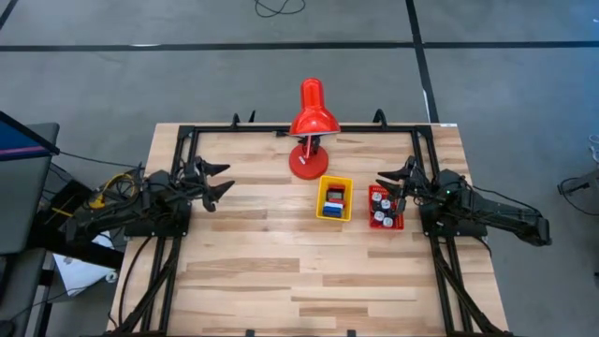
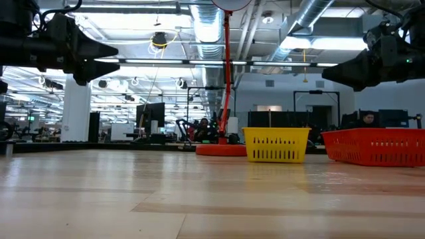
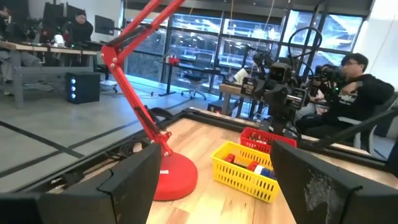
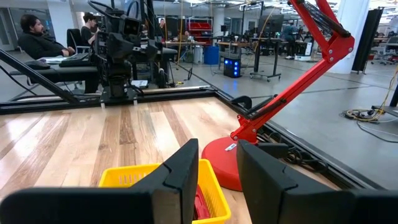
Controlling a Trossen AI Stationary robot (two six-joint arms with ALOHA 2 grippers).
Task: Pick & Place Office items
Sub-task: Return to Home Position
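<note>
left end effector (image 1: 227, 180) and right end effector (image 1: 386, 187) hover well apart.

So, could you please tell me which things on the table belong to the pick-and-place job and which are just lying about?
Job:
- red and blue blocks, in the yellow bin
- small black and white bits, in the red bin
- both bins, as holders
- left gripper and right gripper, open and empty

Lying about:
- lamp, behind the yellow bin
</note>
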